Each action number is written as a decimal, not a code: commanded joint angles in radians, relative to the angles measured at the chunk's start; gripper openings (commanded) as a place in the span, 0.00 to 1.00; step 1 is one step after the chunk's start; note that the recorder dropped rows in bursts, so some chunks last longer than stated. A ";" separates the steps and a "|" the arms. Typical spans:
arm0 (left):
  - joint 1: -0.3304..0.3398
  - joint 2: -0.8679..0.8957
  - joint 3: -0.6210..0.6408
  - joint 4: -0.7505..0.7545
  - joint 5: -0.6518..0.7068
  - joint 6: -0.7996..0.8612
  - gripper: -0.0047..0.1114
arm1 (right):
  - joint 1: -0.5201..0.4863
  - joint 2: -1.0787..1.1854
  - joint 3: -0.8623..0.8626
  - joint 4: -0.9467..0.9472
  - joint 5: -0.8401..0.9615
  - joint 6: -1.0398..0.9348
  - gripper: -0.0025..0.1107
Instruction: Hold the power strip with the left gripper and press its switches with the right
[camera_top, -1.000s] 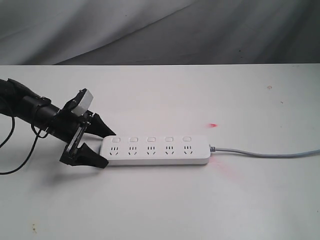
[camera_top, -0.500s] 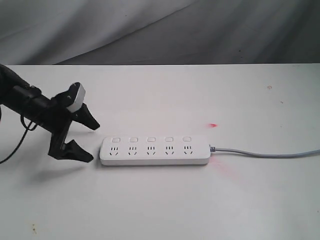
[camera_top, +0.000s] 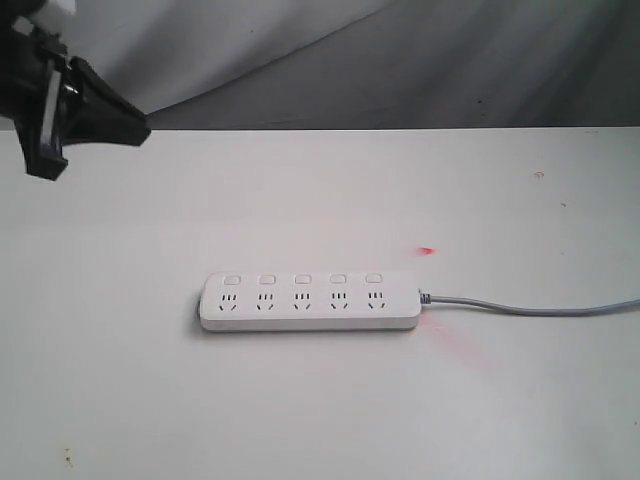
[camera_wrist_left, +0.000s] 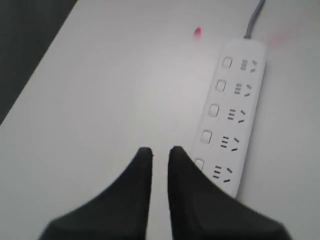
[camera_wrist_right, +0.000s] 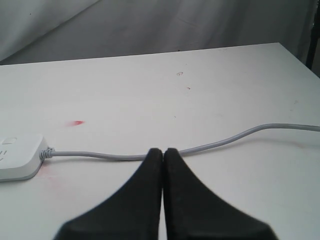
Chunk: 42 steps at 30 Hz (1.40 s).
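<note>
The power strip (camera_top: 310, 300) lies flat at the middle of the white table, untouched, with its five switches (camera_top: 302, 279) in a row along its far side. Its grey cord (camera_top: 530, 307) runs off to the right. My left gripper (camera_top: 135, 125) hangs high at the upper left, far from the strip. In the left wrist view its fingertips (camera_wrist_left: 160, 150) stand a narrow gap apart with nothing between them, to the left of the power strip (camera_wrist_left: 232, 120). The right gripper (camera_wrist_right: 163, 150) is shut and empty over the cord (camera_wrist_right: 225, 140); the strip's end (camera_wrist_right: 17, 157) lies off to one side. It is outside the exterior view.
A small red mark (camera_top: 427, 250) sits on the table behind the strip's cord end. A grey cloth backdrop (camera_top: 400, 60) hangs behind the table's far edge. The table's corner (camera_wrist_right: 280, 45) shows in the right wrist view.
My left gripper has drawn back from the strip's left end and risen to the upper left. Its jaws, wide apart before, have narrowed. The strip has not moved.
</note>
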 joint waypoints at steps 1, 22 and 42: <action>0.000 -0.144 0.002 -0.004 0.054 -0.177 0.04 | -0.007 -0.005 0.003 -0.009 -0.001 0.005 0.02; 0.000 -0.721 0.075 -0.249 -0.638 -0.547 0.04 | -0.007 -0.005 0.003 -0.009 -0.001 0.005 0.02; 0.000 -1.155 0.483 0.484 -0.631 -1.467 0.04 | -0.007 -0.005 0.003 -0.009 -0.001 0.005 0.02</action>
